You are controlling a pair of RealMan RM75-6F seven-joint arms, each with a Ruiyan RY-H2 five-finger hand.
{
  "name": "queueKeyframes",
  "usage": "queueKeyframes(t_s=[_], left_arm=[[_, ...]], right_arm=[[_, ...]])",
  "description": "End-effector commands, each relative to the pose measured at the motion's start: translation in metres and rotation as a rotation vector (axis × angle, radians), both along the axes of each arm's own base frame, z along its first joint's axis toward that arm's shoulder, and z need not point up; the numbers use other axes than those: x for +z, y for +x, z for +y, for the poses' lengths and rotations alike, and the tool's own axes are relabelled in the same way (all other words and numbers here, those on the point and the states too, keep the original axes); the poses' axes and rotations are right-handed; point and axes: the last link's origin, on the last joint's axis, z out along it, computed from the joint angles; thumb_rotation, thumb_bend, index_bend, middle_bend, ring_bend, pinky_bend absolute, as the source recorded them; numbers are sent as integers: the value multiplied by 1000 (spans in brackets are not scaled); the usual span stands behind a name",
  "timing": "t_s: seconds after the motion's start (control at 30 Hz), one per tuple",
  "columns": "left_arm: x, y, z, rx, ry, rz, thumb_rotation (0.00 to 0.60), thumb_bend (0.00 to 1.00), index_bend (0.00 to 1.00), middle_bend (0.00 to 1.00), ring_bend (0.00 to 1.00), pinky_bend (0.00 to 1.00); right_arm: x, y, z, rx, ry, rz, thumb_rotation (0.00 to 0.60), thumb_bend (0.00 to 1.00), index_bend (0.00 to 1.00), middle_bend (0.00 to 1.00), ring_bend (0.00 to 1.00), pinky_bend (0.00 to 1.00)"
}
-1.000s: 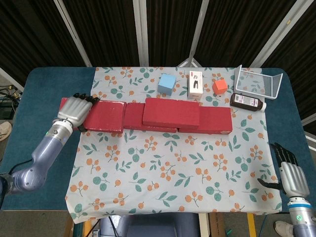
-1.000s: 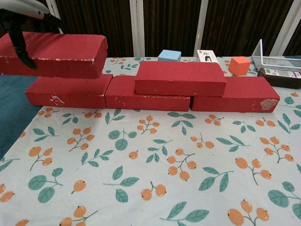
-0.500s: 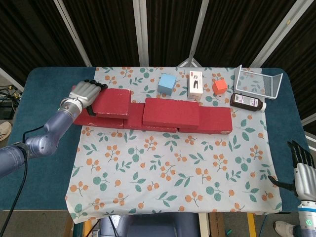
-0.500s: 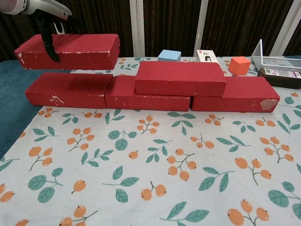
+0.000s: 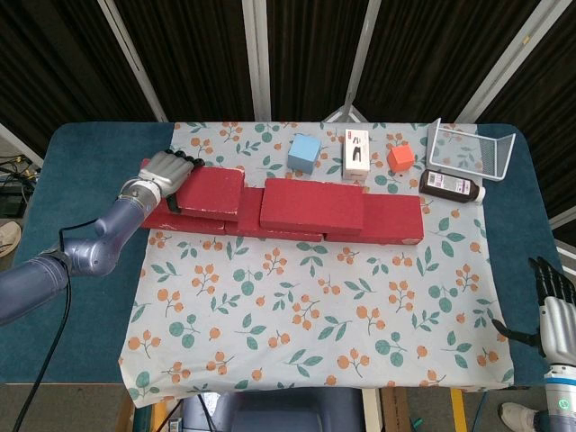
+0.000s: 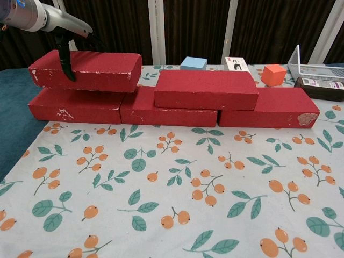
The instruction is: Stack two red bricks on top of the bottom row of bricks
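Note:
Three red bricks form the bottom row (image 6: pixel 169 110) across the floral cloth. One red brick (image 5: pixel 312 206) lies on top of it, over the middle and right bricks. My left hand (image 5: pixel 165 171) grips the left end of a second red brick (image 6: pixel 88 70), which sits low over the leftmost bottom brick (image 6: pixel 75 106), not yet resting on it. Its thumb (image 6: pixel 65 59) runs down the brick's front face. My right hand (image 5: pixel 555 306) hangs with fingers apart, holding nothing, at the lower right, off the cloth.
Behind the bricks stand a light blue cube (image 5: pixel 304 153), a white box (image 5: pixel 356 152) and an orange cube (image 5: pixel 400 158). A dark bottle (image 5: pixel 452 187) lies at the right beside a wire basket (image 5: pixel 469 148). The cloth's front half (image 5: pixel 315 306) is bare.
My left hand carried the second brick rightward and down, from hovering above the row's left end to hovering low over the leftmost bottom brick. The right hand rose a little.

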Motion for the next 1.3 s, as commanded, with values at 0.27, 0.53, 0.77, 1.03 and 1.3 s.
queueKeyframes(t_s=[0.27,0.53,0.77,1.03,1.3], left_arm=[[-19,-3,3,0,-25,19,600,9,346,386,103,141],[-23,1,8,-6,-15,16,600,8,343,386,103,141],[-29,4,8,-13,-18,29,600,8,342,386,103,141],[-38,11,9,-9,-29,27,600,8,342,386,103,141],[-43,21,8,-23,-33,24,600,8,341,386,103,141]], right_arm=[[-2,-1,-2,-5,2,4,600,129,0,0,0,0],[-2,-1,-2,-8,-1,4,600,129,0,0,0,0],[-1,-2,-2,-9,-4,2,600,130,0,0,0,0],[1,-3,-2,-12,-9,1,600,129,0,4,0,0],[2,-4,-2,-15,-11,-6,600,129,0,8,0,0]])
